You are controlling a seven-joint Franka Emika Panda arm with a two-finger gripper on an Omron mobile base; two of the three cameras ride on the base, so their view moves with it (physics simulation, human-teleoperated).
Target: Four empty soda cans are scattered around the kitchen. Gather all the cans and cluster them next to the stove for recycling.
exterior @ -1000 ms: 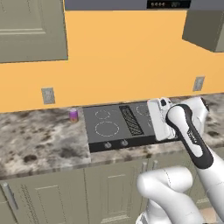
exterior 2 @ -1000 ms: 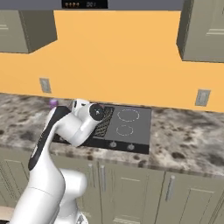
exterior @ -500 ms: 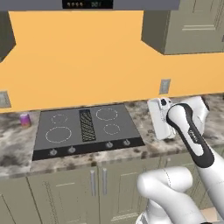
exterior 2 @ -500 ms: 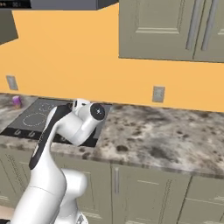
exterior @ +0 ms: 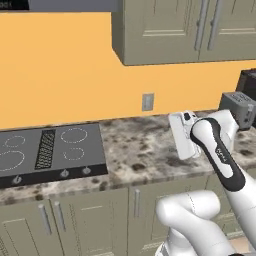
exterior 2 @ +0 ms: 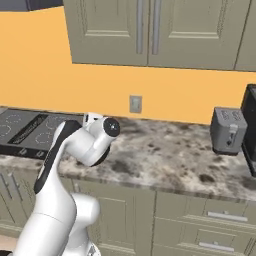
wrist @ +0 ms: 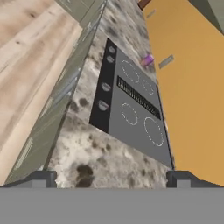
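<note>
The stove (exterior: 55, 150) is a flat black cooktop set in the speckled counter, at the left of the left base view and at the far left edge (exterior 2: 27, 131) of the right base view. In the hand view the stove (wrist: 131, 109) stretches away ahead of the fingertips, and one purple-pink soda can (wrist: 148, 59) stands small on the counter past its far end, by the orange wall. My gripper (wrist: 111, 181) is open with nothing between its fingers, held above the counter to the right of the stove and pointing along it. The white hand (exterior: 181, 134) hovers over the counter's middle.
A grey toaster (exterior: 240, 107) stands on the counter at the right, also in the right base view (exterior 2: 227, 130), with a dark appliance (exterior 2: 250, 130) beside it. A wall outlet (exterior: 147, 101) sits above the counter. Upper cabinets (exterior 2: 150, 30) hang overhead. Counter front edge and drawers run below.
The whole picture has slid left as the base drove right: the stove moved from centre to the left edge and the toaster came into view. The arm keeps its pose, jaws still open.
</note>
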